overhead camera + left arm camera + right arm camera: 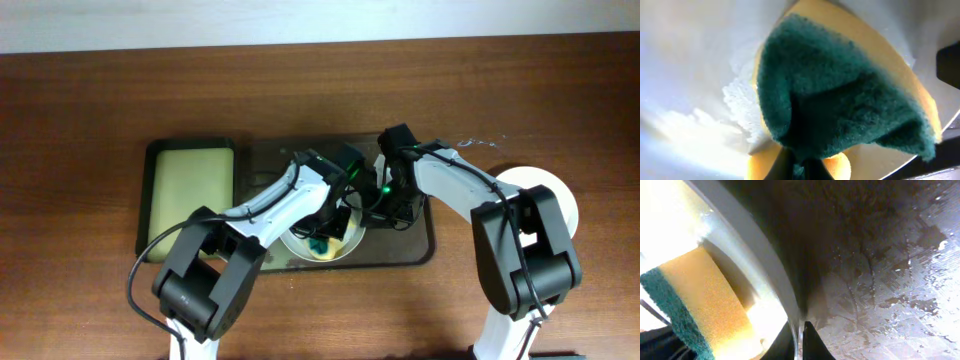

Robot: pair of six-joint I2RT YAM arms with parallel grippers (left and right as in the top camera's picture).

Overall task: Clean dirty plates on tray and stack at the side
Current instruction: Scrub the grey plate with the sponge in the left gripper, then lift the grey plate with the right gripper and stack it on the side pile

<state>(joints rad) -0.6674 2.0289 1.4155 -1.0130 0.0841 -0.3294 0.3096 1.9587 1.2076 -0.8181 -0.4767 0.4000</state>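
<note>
A white plate [297, 244] lies on the dark wet tray [420, 250], near its front edge. My left gripper [328, 232] is shut on a yellow sponge with a green scrub side [320, 246] and presses it onto the plate. The left wrist view shows the sponge [840, 100] against the white plate [685, 75], with the jaws [800, 169] clamped on it. My right gripper [372, 215] is shut on the plate's right rim. In the right wrist view its jaws [800, 340] pinch the rim [755, 260], with the sponge [705, 300] inside and the wet tray [880, 280] beside it.
A black-rimmed, pale yellow-green sponge tray [190, 190] sits left of the big tray. A white plate [555, 190] lies on the wooden table at the right, partly under my right arm. I cannot tell whether more plates lie under it.
</note>
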